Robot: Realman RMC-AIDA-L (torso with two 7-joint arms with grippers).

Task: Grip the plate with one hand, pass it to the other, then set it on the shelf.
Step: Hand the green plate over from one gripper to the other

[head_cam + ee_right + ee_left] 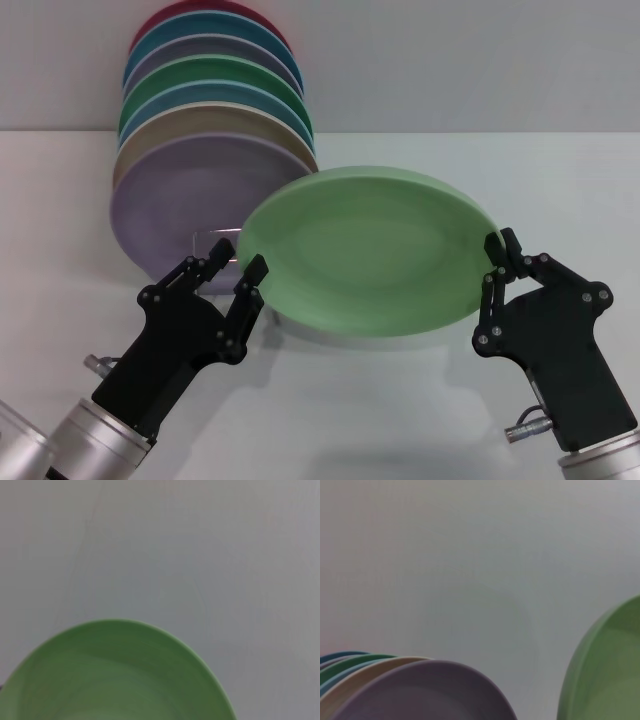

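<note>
The right gripper (497, 262) pinched the right rim of the light green plate (370, 255) and held it up off the white table (420, 410), tipped a little so its face showed. I think it was held out like that so the other arm could take it. The left gripper (240, 268) was right at the plate's left rim with its fingers apart, not yet closed on it, so the hand-over looked about to happen. The plate was round, shallow and dull, with a soft raised edge. Behind it, toward the far left of the table, a row of colored plates (205, 150) stood on edge in the clear plastic stand (212, 243), the lilac plate (175, 215) in front.
</note>
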